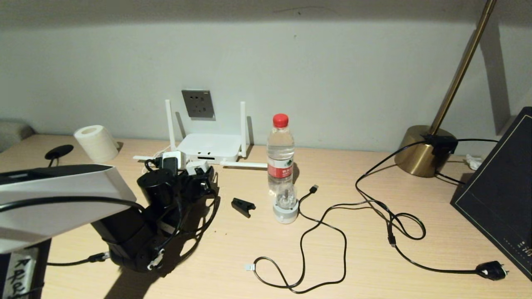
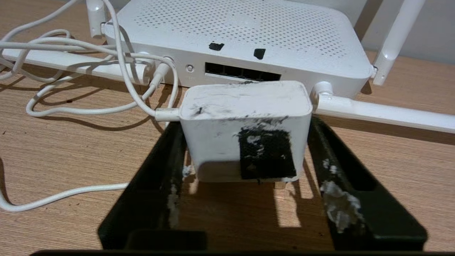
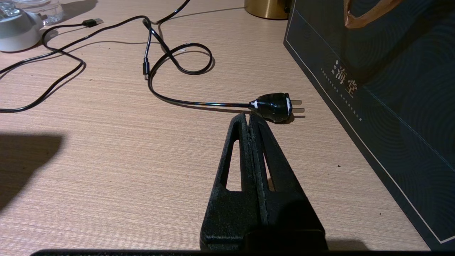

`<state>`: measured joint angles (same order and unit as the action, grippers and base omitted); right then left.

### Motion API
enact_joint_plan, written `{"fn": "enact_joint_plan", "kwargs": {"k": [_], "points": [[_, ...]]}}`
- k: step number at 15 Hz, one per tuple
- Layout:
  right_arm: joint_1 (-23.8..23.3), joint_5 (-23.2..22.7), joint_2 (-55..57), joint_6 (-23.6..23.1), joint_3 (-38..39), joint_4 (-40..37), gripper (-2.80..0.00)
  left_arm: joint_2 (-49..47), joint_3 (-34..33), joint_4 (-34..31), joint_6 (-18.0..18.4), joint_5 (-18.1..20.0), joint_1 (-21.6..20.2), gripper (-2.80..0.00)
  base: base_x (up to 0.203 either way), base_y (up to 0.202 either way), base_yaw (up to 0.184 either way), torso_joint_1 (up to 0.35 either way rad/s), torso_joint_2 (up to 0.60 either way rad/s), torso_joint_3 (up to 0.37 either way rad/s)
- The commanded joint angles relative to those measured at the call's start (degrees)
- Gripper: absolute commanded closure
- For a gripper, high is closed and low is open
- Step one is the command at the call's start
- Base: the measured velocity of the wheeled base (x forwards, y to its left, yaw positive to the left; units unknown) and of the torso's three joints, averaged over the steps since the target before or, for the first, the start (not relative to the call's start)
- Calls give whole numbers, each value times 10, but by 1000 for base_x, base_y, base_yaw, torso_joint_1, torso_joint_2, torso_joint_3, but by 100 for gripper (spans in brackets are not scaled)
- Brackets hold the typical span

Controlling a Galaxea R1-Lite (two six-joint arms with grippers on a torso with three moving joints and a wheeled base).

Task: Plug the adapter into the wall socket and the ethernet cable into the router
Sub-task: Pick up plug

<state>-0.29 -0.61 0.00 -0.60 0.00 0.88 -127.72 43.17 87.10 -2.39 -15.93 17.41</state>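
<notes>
The wooden desk (image 1: 374,257) fills the lower head view, its pale grain plain in both wrist views. At centre left, against the wall, sits the router (image 1: 209,146), a flat white rounded box with slim stick antennas; the left wrist view alone shows its perforated top. Above it on the wall hangs the square grey wall socket (image 1: 198,103). Just in front of the router, the left gripper (image 2: 245,142) has its black fingers spread to either side of the adapter (image 2: 245,124), a scuffed white cube with a dark patch and thin white cord; I cannot tell whether they touch it. The right gripper (image 3: 249,119), seen only by its own camera, has fingers pressed together near a black plug (image 3: 273,106). A USB cable (image 1: 316,232) loops at lower centre.
</notes>
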Motion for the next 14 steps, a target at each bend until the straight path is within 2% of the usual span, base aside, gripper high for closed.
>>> {"fn": "enact_joint_plan", "kwargs": {"k": [1,14], "points": [[0,0,1,0,3,0,0,5,-5,6,-1,-1,1,-280,0,0,0,0,0,0],[0,1,1,0,3,1,0,19,-16,6,-4,-2,1,-280,0,0,0,0,0,0]]}}
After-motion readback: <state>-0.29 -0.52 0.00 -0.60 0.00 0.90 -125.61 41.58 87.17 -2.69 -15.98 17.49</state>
